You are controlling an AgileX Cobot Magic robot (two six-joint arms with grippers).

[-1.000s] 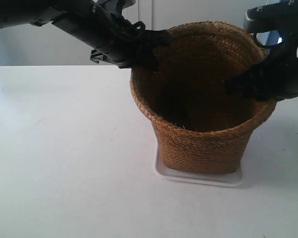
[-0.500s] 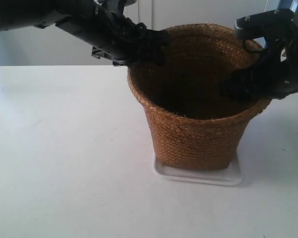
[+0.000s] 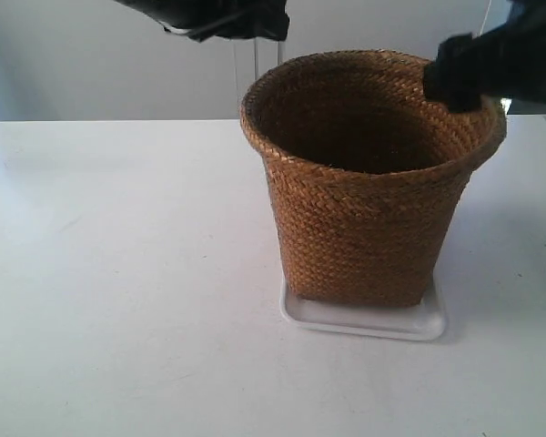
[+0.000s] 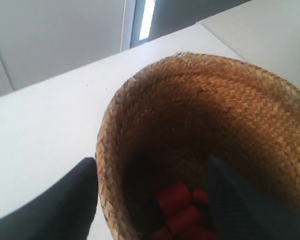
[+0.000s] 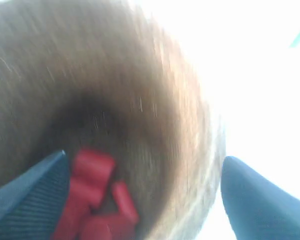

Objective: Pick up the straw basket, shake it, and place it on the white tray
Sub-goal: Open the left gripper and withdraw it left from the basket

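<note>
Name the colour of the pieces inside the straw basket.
Red. The pieces in the straw basket show best in the left wrist view.

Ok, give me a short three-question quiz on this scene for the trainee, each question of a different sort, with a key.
1. True or false: the straw basket stands on the white tray.
2. What lies at the bottom of the basket? A) red pieces B) green balls C) a coiled rope
3. Fill in the blank: the jaws of the left gripper stand ____.
Key: 1 true; 2 A; 3 open.
</note>
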